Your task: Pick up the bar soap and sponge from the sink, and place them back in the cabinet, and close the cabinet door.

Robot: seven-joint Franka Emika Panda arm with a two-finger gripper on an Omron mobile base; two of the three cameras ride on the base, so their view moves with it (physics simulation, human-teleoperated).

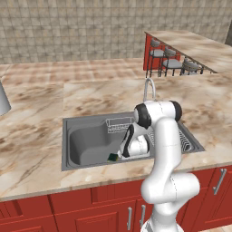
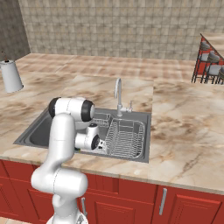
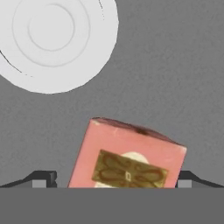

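Note:
The bar soap (image 3: 127, 159), a pinkish bar with a brown label, lies on the grey floor of the sink (image 1: 66, 136) in the hand view. My gripper (image 3: 116, 179) stands open low over it, one finger on each side of the bar, neither pressing it. In the left base view the gripper (image 1: 122, 153) reaches down into the basin near its front wall. The sponge (image 1: 111, 157), dark green face up, lies just left of the hand. The cabinet and the cabinet door are in view below the counter.
The round white drain (image 3: 52, 39) lies beyond the soap. A wire rack (image 2: 125, 138) fills the sink's right half, and the chrome tap (image 2: 118, 94) rises behind it. Marble counter surrounds the sink. A grey canister (image 2: 11, 75) stands far left.

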